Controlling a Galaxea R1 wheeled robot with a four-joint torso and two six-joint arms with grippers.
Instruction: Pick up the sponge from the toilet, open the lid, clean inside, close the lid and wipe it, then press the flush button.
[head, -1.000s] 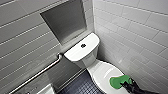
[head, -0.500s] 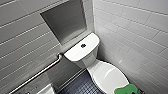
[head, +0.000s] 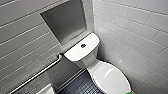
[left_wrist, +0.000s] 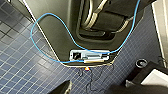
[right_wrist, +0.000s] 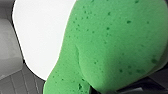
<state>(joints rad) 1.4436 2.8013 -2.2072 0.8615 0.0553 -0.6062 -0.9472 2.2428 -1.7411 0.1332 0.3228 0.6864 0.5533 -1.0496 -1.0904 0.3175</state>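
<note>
Watching sponge (right_wrist: 112, 45), lower right edge of frame, by front rim of closed lid (head: 112, 77); looks soft, light, squashy, so take across narrow waist; right tool (right_wrist: 125, 89) beside it, pinching or spread: cannot tell

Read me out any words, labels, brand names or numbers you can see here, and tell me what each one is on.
There is no text that can be read.
The toilet, flush button and lid: no lettering to be seen.
The sponge: plain green, no print.
The wall tiles: bare.
The pale panel on the robot's body: any marking is too blurred to read.
</note>
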